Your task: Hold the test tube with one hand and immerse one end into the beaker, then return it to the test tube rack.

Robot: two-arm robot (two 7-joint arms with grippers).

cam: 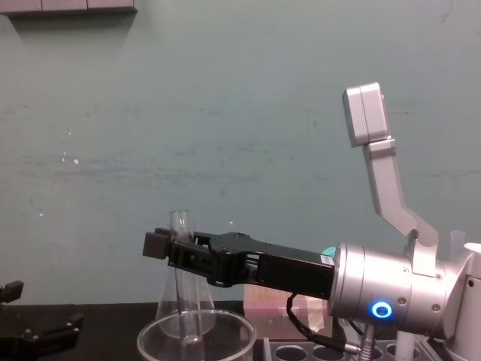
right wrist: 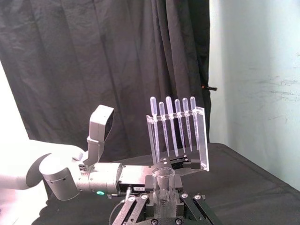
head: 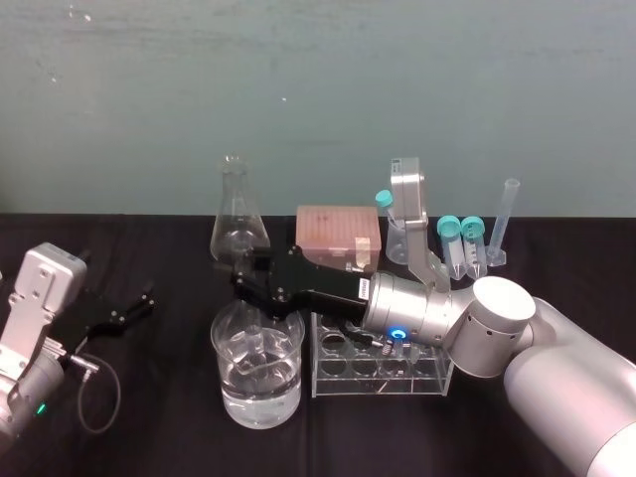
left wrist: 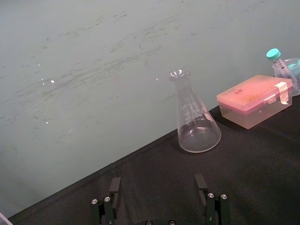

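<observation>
Right gripper (head: 248,286) mid-frame, jaws clamped on test tube (cam: 181,282); tube upright, lower end inside beaker (head: 231,397). Left gripper (head: 134,308) lower left, jaws spread, empty.

- My right gripper (head: 246,286) is black down to its fingers (cam: 156,244); its wrist (cam: 361,289) is silver, with a glowing blue ring (cam: 382,310).
- Test tube (right wrist: 164,185) between the fingers: clear glass.
- Beaker (head: 227,383) beneath them: clear too.
- Beyond them I see a pink box (head: 333,231); the bench (head: 149,397) is black.
</observation>
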